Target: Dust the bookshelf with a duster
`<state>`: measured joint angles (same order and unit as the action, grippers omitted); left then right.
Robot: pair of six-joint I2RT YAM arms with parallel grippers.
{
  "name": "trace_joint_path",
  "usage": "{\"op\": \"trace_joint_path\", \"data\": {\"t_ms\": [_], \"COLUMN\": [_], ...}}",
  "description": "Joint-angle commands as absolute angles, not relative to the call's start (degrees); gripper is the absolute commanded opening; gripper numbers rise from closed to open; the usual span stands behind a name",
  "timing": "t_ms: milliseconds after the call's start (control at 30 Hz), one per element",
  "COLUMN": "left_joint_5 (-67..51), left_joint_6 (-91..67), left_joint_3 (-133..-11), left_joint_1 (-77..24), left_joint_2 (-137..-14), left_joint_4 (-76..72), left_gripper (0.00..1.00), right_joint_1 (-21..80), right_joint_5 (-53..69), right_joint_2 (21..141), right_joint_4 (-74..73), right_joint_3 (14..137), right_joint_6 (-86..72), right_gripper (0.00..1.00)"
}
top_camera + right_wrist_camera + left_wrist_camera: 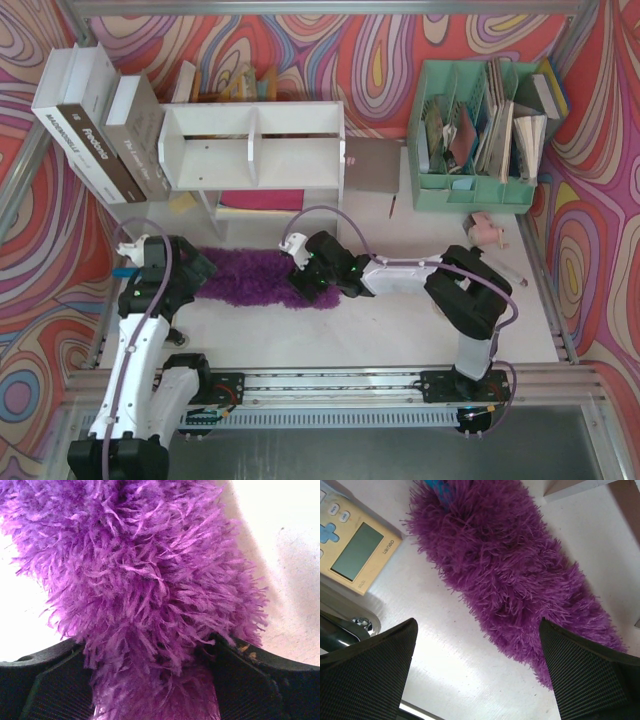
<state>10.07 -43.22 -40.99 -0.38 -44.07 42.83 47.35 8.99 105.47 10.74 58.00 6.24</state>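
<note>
Duster point(258, 278) lies flat on the counter point(400, 320), just in front of the bookshelf point(255, 150). Right hand point(155, 680) straddles the purple head, fingers against fluff on both sides; whether it pinches firmly, cannot tell. Left hand point(477, 625) is spread wide beside the head, holding nothing. Risk: a grip on soft fluff alone could slip or sag on lifting, since the blue handle point(437, 487) is unheld.

Fluff of the duster point(150, 580) fills the gap between the right fingers point(45, 690), hiding whether they grip its core. Seen from above, the left arm point(140, 330) covers most of its blue handle point(122, 271).
</note>
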Motion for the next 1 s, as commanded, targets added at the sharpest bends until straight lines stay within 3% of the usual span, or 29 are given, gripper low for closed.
{"op": "trace_joint_path", "data": {"t_ms": [0,167,300,400,533,967], "left_joint_5": [9.1,6.9,4.7,2.7,2.1,3.3], "left_joint_6": [-42.2,-41.9,-41.6,-41.3,-40.6,-34.6], "left_joint_3": [-39.7,-39.6,-39.8,-40.3,-41.8,-52.3], "left_joint_1": [-0.6,-0.6,-0.6,-0.7,-2.0,-9.4], "left_joint_2": [-44.7,-46.3,-48.1,-49.3,-49.3,-48.1], "left_joint_4": [41.5,40.7,39.8,39.4,39.3,41.3], "left_gripper": [0.98,0.98,0.98,0.99,0.98,0.98], "right_joint_1": [47.7,47.7,47.7,47.7,47.6,47.7], "right_joint_5": [7.6,6.8,6.9,6.3,5.4,9.9], "right_joint_2": [104.5,98.9,95.7,93.2,89.3,78.0], "right_joint_4": [10.6,12.6,12.2,12.1,11.5,-1.3], "right_joint_3": [56.2,50.8,48.5,47.2,46.4,51.5], "right_joint_6": [6.8,6.8,7.2,7.1,7.2,11.8], "right_gripper": [0.63,0.40,0.16,0.08,0.00,0.00]}}
